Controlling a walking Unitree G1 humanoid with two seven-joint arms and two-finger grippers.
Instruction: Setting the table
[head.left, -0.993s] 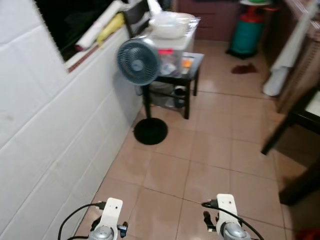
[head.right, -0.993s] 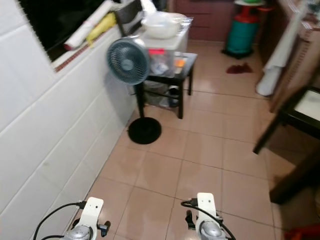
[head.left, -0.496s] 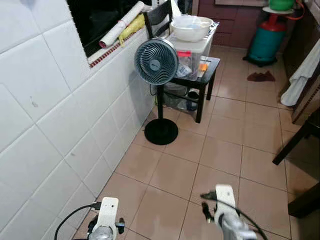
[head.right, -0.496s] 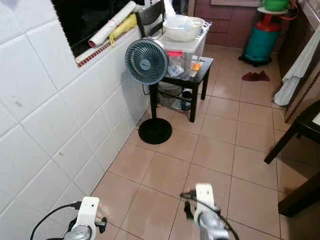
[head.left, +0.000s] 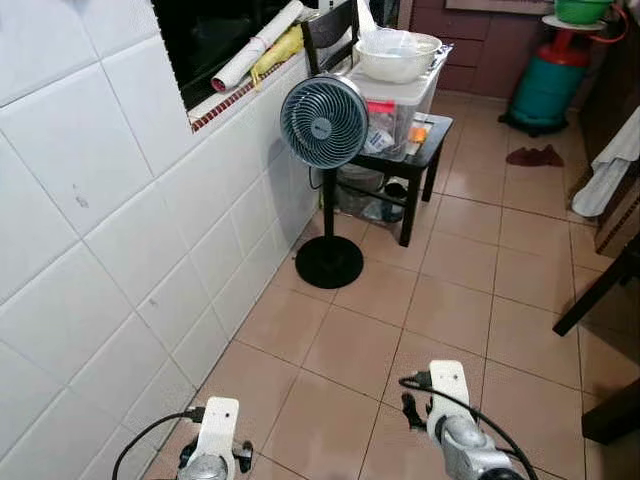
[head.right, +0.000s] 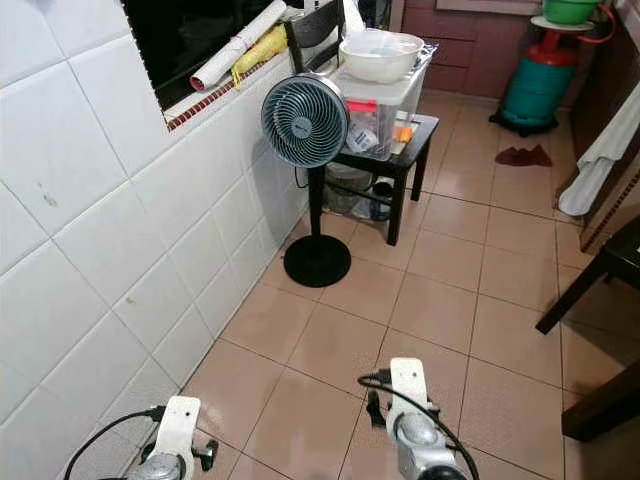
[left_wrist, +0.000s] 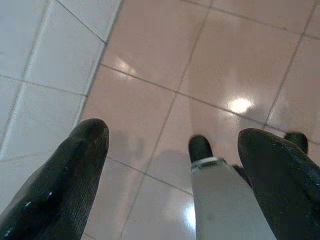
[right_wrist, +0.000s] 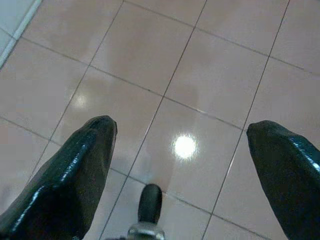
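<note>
A white bowl (head.left: 398, 55) rests on a clear plastic box (head.left: 395, 105) on a black chair far ahead by the wall. The dark leg of a table (head.left: 598, 292) stands at the right edge. My left arm (head.left: 215, 445) and right arm (head.left: 450, 425) hang low at the bottom of the head views. In the left wrist view my left gripper (left_wrist: 172, 135) is open over bare floor tiles. My right gripper (right_wrist: 182, 127) is open too, with nothing between its fingers.
A standing fan (head.left: 323, 122) with a round black base (head.left: 329, 262) is in front of the chair. A white tiled wall (head.left: 100, 250) runs along my left. A green gas cylinder (head.left: 550, 85) and a dark rag (head.left: 533, 156) lie far ahead.
The whole picture has swung and sharpened, so the camera moved. The right arm swayed at the bottom of the view. Both grippers hold nothing, as before.
</note>
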